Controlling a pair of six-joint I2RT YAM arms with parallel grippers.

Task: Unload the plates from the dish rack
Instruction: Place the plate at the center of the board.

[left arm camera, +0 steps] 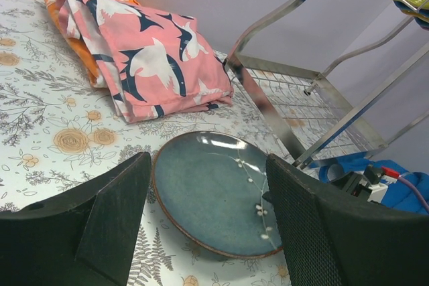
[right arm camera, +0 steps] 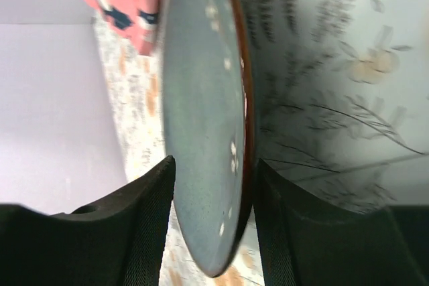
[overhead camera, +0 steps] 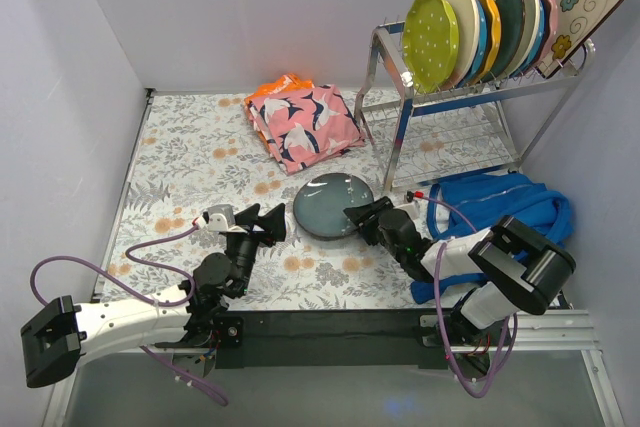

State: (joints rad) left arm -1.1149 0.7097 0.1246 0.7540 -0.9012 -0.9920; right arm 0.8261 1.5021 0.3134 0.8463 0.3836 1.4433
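Teal plate (overhead camera: 325, 205) before dish rack (overhead camera: 470, 97), likely stiff, slick, breakable, best held by rim; right claw (overhead camera: 352, 214) straddles that rim, grip unclear; left claw (overhead camera: 268, 222) wide open, empty

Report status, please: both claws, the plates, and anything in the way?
Left claw open, empty, beside teal plate. Right claw astride its rim, grip unclear; plate tilted, near rim raised. Other plates in dish rack. Blue garment beside right arm.

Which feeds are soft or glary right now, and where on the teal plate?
Right wrist view: the teal plate sits very close and soft, the floral tablecloth behind it blurred too. Left wrist view: sharp, with glare on the plate's far rim and reflections on the dish rack leg. Top external view: even light, a pale sheen on the plate.
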